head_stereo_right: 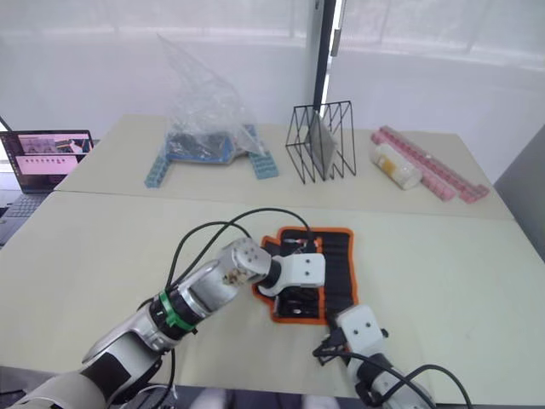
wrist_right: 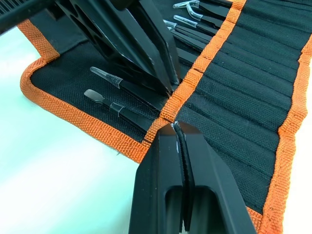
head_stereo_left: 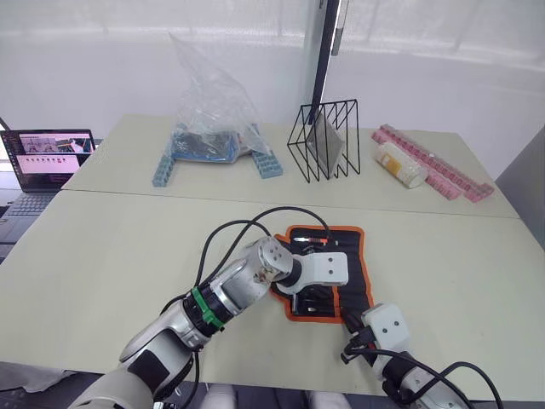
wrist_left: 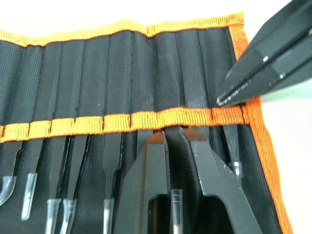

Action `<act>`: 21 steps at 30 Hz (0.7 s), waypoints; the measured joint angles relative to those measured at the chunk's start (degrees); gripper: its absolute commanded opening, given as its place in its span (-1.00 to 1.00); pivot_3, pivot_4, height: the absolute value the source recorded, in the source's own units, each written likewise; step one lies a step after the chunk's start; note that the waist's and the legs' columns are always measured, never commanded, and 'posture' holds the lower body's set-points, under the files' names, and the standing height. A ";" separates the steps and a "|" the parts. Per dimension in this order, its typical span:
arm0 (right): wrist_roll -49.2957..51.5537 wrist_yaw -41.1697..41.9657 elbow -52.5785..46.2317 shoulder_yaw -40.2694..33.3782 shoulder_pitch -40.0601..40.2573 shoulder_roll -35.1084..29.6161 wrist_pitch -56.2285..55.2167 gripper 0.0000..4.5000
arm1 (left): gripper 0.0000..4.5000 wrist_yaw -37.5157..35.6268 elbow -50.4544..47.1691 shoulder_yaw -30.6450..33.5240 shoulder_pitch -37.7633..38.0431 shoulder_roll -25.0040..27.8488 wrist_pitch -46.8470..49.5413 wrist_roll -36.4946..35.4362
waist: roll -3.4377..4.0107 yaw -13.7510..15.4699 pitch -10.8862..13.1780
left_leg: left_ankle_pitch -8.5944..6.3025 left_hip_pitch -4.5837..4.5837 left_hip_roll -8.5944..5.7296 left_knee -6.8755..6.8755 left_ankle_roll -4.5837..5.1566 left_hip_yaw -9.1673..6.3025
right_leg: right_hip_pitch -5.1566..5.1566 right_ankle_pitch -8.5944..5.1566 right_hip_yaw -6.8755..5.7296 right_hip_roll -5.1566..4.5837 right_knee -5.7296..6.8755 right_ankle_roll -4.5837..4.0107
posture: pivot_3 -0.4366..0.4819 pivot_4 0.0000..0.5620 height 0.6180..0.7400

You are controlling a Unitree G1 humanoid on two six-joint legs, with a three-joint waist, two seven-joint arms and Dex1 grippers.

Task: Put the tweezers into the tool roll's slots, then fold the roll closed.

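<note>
Tool roll (head_stereo_left: 351, 256) lying open on the near table (head_stereo_left: 102, 256), with the left gripper (head_stereo_left: 308, 294) reaching over its inner face and the right gripper (head_stereo_left: 351, 322) resting at its near edge. Clear plastic bag (head_stereo_left: 213, 102), black wire rack (head_stereo_left: 328, 141) and laptop (head_stereo_left: 47, 162) standing behind

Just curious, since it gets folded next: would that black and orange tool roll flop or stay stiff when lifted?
Probably floppy: the tool roll is thin stitched fabric lying flat, its orange edge slightly wavy. Likely light, though the tweezers in its slots add some stiffness.
</note>
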 measured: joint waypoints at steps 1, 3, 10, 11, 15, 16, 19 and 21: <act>-0.01 0.00 0.04 -0.04 0.00 -0.01 0.00 -1.00 | -0.99 0.16 0.40 0.00 0.15 -0.13 -0.72 0.02 | 0.00 0.10 0.00 | 0.00 0.04 0.00 0.00 0.00 0.00 | 0.05 0.00 0.00 0.00 0.00 0.00 | -0.05 -0.47 0.64; -0.05 0.00 0.08 -0.15 0.00 -0.04 0.01 -1.00 | -0.99 0.31 1.06 0.00 0.24 -0.32 -1.86 0.04 | 0.00 0.28 0.00 | 0.00 0.06 0.00 0.02 0.00 0.00 | 0.08 0.00 0.00 0.00 -0.01 0.00 | -0.05 -0.47 0.64; -0.16 -0.01 0.12 -0.26 -0.01 -0.05 0.01 -1.00 | -0.47 0.48 1.78 0.34 0.51 -0.37 -4.02 0.07 | 0.00 0.65 -0.01 | 0.00 0.07 -0.01 0.04 0.00 0.00 | 0.11 0.00 0.01 0.00 -0.01 0.01 | -0.05 -0.47 0.64; -0.16 -0.01 0.12 -0.22 -0.05 -0.05 0.01 -1.00 | -0.33 0.35 1.60 0.73 0.51 -0.24 -4.10 0.04 | 0.00 0.66 -0.01 | 0.00 0.07 -0.01 0.04 0.00 0.00 | 0.10 0.00 0.01 0.00 -0.01 0.01 | -0.05 -0.47 0.64; -0.16 0.04 0.17 -0.02 -0.27 -0.05 0.01 -1.00 | 0.23 -1.20 -0.63 1.24 0.86 1.07 -4.29 -1.23 | 0.01 0.53 -0.01 | 0.00 0.04 -0.01 0.03 0.00 0.00 | 0.06 0.00 0.01 0.01 0.00 0.01 | -0.05 -0.47 0.64; -0.16 0.05 0.20 0.05 -0.37 -0.05 0.01 -1.00 | 0.41 -1.76 -1.62 1.49 1.15 1.49 -4.27 -1.98 | 0.02 0.42 -0.01 | 0.00 0.04 -0.01 0.03 0.00 0.00 | 0.05 0.00 0.01 0.01 0.01 0.00 | -0.05 -0.47 0.64; -0.15 0.15 0.35 0.07 -0.54 -0.06 0.00 -1.00 | 0.85 -3.76 -5.61 5.03 1.18 3.18 -2.87 -5.39 | 0.02 0.27 -0.01 | 0.00 0.03 0.00 0.03 0.00 0.00 | 0.03 0.00 0.01 0.01 0.04 0.00 | -0.05 -0.47 0.64; -0.11 0.25 0.42 0.04 -0.60 -0.17 -0.02 -1.00 | 0.98 -4.49 -7.82 7.65 0.42 4.14 -1.85 -7.19 | 0.03 0.21 -0.01 | 0.00 0.04 0.00 0.03 0.00 -0.01 | 0.04 0.00 0.01 0.01 0.03 0.00 | -0.05 -0.47 0.64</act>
